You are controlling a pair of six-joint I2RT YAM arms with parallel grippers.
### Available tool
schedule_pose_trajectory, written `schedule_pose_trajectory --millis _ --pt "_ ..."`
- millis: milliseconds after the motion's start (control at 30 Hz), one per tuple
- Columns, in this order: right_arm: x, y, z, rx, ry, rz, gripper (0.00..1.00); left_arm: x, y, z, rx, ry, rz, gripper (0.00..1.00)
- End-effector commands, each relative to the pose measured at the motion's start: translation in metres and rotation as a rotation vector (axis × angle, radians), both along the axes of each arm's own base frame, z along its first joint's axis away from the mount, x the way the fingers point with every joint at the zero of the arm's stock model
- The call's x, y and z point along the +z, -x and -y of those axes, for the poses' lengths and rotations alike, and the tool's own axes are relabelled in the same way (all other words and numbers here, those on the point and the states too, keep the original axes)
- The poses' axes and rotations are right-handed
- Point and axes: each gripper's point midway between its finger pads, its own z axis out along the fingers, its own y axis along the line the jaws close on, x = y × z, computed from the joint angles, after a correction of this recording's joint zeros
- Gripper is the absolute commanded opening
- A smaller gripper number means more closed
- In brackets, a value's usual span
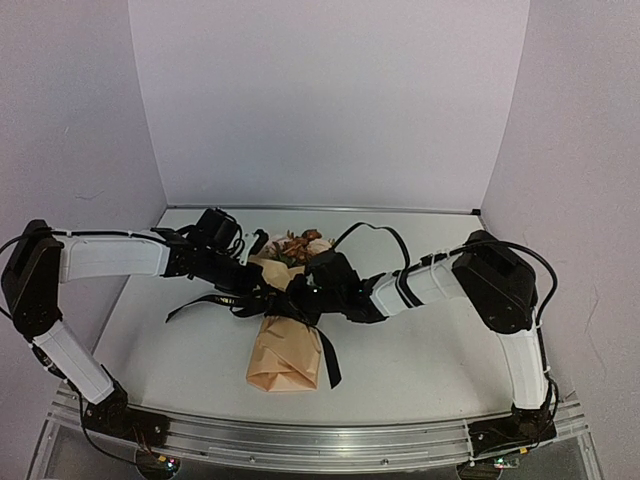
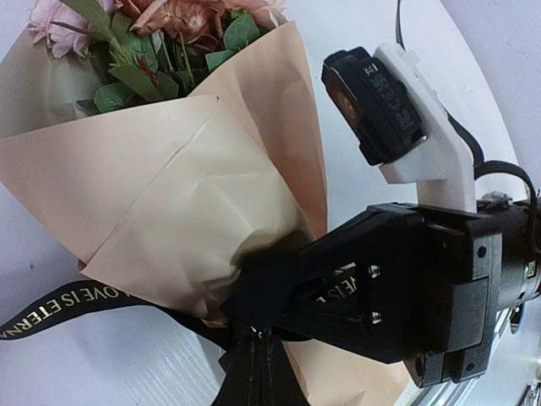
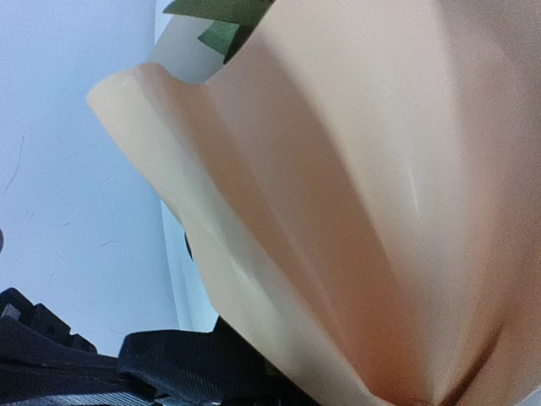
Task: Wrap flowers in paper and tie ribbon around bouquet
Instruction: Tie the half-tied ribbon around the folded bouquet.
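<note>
Seen from above, the left hand (image 1: 258, 290) and right hand (image 1: 310, 298) meet at the waist of the bouquet (image 1: 288, 350), where their black merges with the black ribbon (image 1: 205, 303); what either pinches cannot be told. The flowers (image 1: 300, 245) are too small to distinguish. From the left wrist, the right hand hides the ribbon where it meets the paper (image 3: 363, 211), and the frame edge cuts the ribbon's lettering. From the right wrist, paper overruns three edges; the dark fingers (image 3: 186, 368) beneath are blurred.

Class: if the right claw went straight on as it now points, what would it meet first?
The tan paper cone of the bouquet, just ahead of the right claw; they may even be touching, as depth is unclear.
</note>
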Motion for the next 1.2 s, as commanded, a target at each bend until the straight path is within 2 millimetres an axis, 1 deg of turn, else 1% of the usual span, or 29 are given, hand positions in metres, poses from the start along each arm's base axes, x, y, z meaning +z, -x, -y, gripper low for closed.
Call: schedule_pose_trajectory --millis 0,167,367,467,633,700,900,1067,1167 --pt "0.036 -0.01 -0.014 0.003 -0.076 0.068 0.0 0.011 0.007 0.006 -0.02 0.052 0.009 0.02" --pt "0.039 -0.01 -0.019 0.003 -0.117 0.058 0.0 0.008 0.012 0.01 -0.029 0.062 -0.003 0.02" --pt "0.03 -0.008 -0.019 -0.008 -0.149 0.023 0.0 0.013 0.017 0.018 -0.041 0.119 -0.006 0.02" --pt "0.026 -0.006 -0.017 -0.013 -0.167 0.019 0.0 0.012 0.018 0.023 -0.045 0.14 -0.02 0.03" --pt "0.024 -0.003 -0.017 0.0 -0.215 0.031 0.0 0.006 0.02 0.027 -0.044 0.164 -0.045 0.03" --pt "0.027 -0.003 -0.018 0.008 -0.238 0.043 0.0 0.004 0.02 0.028 -0.039 0.174 -0.056 0.04" --pt "0.03 -0.002 -0.019 0.029 -0.266 0.052 0.0 -0.008 0.017 0.028 -0.017 0.16 -0.083 0.06" --pt "0.028 -0.001 -0.016 0.035 -0.269 0.048 0.0 -0.012 0.012 0.029 0.001 0.153 -0.084 0.14" --pt "0.028 -0.001 -0.013 0.036 -0.265 0.05 0.0 -0.009 0.01 0.029 0.008 0.155 -0.075 0.23"
